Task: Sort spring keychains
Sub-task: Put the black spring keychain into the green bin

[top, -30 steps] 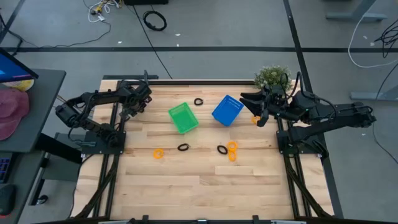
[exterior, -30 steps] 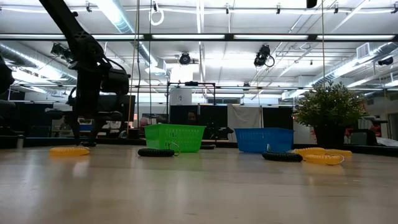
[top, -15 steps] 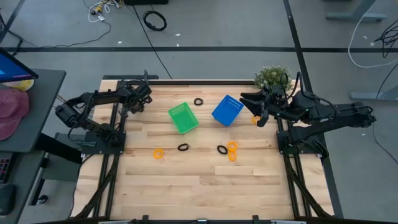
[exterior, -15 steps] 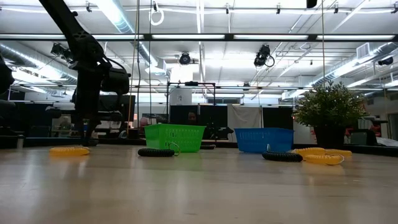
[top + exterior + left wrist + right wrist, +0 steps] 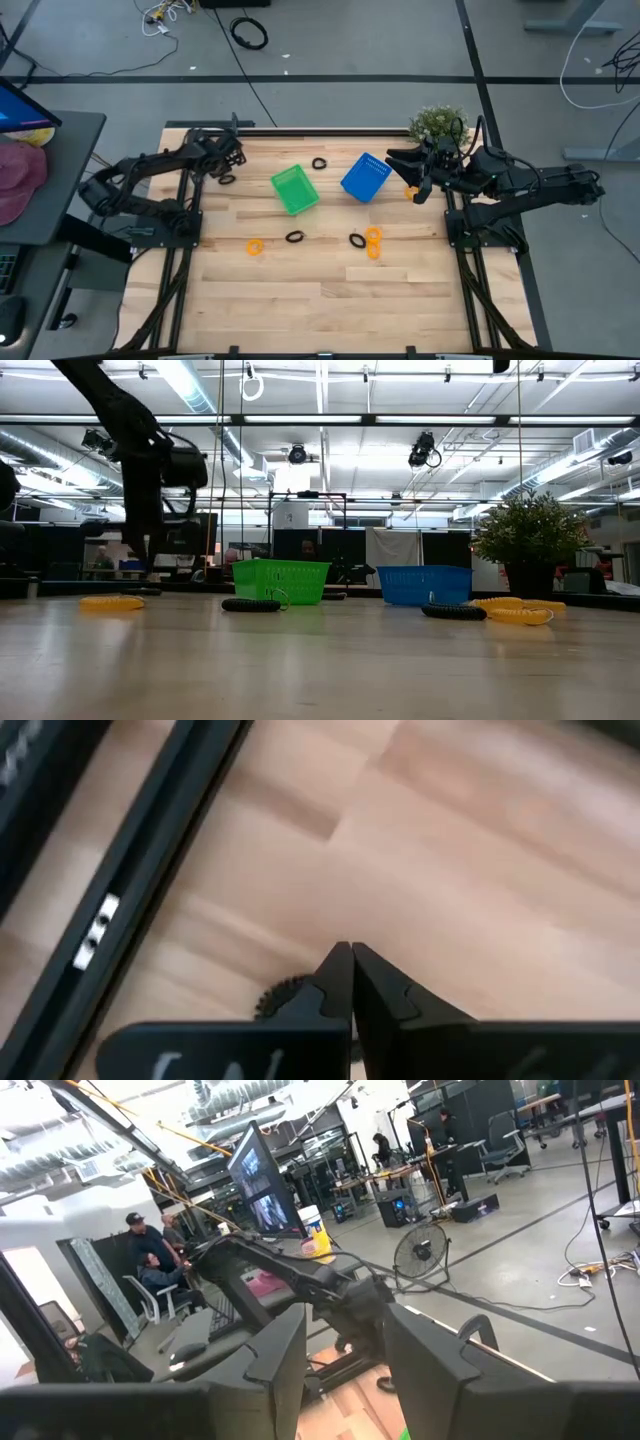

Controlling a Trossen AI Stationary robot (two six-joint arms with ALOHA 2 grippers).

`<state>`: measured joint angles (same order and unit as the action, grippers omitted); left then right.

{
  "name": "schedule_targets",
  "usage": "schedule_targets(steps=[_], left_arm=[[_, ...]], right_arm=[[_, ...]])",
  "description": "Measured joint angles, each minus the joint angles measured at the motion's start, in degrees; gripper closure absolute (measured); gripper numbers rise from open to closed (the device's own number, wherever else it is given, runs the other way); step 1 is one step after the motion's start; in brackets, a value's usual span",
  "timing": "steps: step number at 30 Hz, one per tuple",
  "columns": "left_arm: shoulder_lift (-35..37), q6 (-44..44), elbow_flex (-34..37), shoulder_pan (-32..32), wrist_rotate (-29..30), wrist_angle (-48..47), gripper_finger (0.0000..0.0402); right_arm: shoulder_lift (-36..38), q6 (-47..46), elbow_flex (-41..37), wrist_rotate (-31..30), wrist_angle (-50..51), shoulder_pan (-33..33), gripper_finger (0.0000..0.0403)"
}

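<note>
Sorting barely begun, by the look of it. Green basket [image 5: 294,190] and blue basket [image 5: 365,177] both upright mid-worktop, nothing visible inside either. Scattered loose on the worktop [image 5: 300,290]: black keychain [image 5: 319,163] at the far side between the baskets, another black one [image 5: 294,237] nearer, a third black [image 5: 357,240] touching a pair of orange coils [image 5: 373,243], one orange coil [image 5: 256,246] to the near left. Black keychain [image 5: 227,179] lying at the far left. Left gripper [image 5: 222,164] reaching down at that far-left spot, jaws pressed together, black coil tucked just behind the tips [image 5: 340,955], grip unconfirmed. Right gripper [image 5: 418,187] parked far right beside the plant [image 5: 438,123], jaws apart, empty.
</note>
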<state>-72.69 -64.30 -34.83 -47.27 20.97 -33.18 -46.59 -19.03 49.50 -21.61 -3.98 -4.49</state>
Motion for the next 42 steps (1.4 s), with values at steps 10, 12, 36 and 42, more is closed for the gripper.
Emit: schedule_targets(steps=[10,12,36,42], left_arm=[[8.55,16.84,-0.02,0.08,-5.39,-0.87,0.0389],[7.76,16.77,-0.02,-0.14,-6.21,-2.34,0.0373],[-9.72,12.46,-0.19,-0.19,-5.13,2.34,0.0275],[-9.76,12.92,-0.11,-0.2,-4.72,2.31,0.0341]], right_arm=[[0.02,0.0,0.0,0.0,-0.01,0.01,0.0262],[0.02,0.0,0.0,0.0,-0.01,0.02,0.0262],[0.02,-1.5,0.0,0.02,0.01,0.0,0.0262],[0.02,-1.49,0.0,0.02,0.01,0.01,0.0262]])
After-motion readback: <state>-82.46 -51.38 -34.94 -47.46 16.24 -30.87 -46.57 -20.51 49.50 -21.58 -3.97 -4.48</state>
